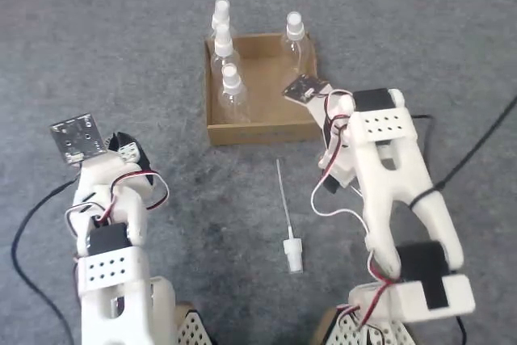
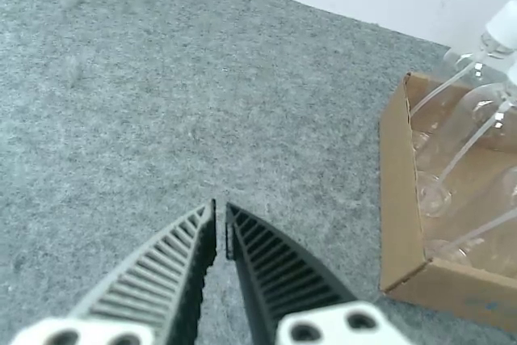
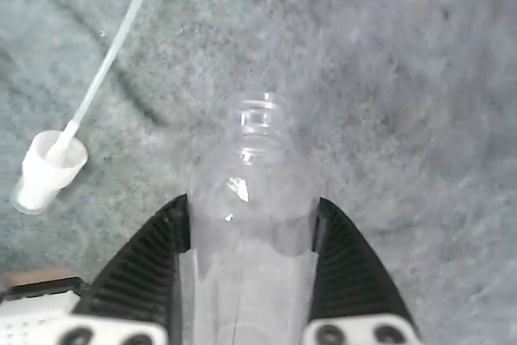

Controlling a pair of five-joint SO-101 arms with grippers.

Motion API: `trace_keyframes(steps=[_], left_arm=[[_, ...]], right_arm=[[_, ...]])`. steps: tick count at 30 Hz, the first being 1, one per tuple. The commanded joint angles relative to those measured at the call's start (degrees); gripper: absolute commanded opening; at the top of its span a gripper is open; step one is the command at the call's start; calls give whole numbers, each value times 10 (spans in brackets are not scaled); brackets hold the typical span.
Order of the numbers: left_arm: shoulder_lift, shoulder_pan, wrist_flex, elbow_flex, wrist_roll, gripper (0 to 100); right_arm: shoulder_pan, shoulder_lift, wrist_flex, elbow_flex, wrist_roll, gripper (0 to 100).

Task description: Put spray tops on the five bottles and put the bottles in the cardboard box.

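Step in hand: capping the fifth bottle. Right gripper point(image 3: 250, 204) is clamped on the bottle point(image 3: 254, 167), one jaw on each side of its body below the shoulder. The neck is bare, with no top on it. The last spray top point(image 1: 292, 253) lies loose on the grey mat point(image 1: 145, 62), on the arms' side of the cardboard box point(image 1: 258, 132) and well apart from its front wall, with the dip tube pointing back toward the box. Left gripper point(image 2: 220, 224) holds nothing, jaws nearly together with only a slit between the tips, and hovers over bare mat off the box's left side. Box contents: four capped bottles point(image 1: 233, 96), upright, three ranged along the left wall and one at the far right corner. The farthest of the three may stand just behind the far wall rather than inside it; the angle does not settle that. Bare cardboard floor shows at the near right of the box. Judgement: four of five done. The next move calls for the left gripper to open, take the spray top by its head and feed the long tube into the open neck while the right holds the bottle steady, then seat the top. After that the bottle goes into the box beside the others.
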Motion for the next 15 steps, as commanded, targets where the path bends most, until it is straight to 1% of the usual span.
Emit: trace_keyframes(steps=[1,7,15], left_arm=[[-8,1,-19,-7,-5,12],[-8,1,-19,-7,-5,12],[-8,1,-19,-7,-5,12]], right_arm=[[0,-68,12,-2,-33,7],[-11,-105,12,-2,-73,7],[-64,-174,12,35,-119,7]])
